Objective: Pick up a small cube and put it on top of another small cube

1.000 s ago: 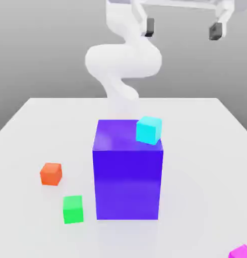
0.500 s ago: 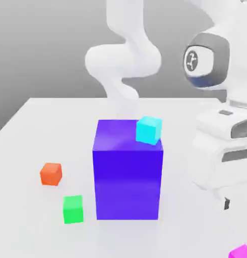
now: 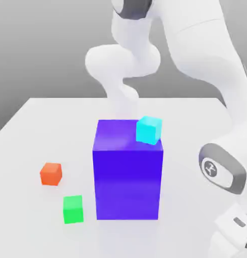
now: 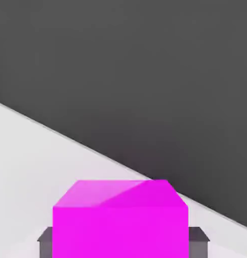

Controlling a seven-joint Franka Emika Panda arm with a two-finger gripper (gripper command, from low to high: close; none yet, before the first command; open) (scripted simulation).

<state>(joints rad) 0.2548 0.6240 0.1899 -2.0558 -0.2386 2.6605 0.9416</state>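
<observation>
Tool clenched on a magenta cube near the worktop's edge — grasp apparently done. Lifting and stacking on another small cube remain.

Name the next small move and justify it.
Probably lift the magenta cube straight up: the fingers sit against two opposite sides of it, and the tall blue block stands close to the line between it and the green cube.
</observation>
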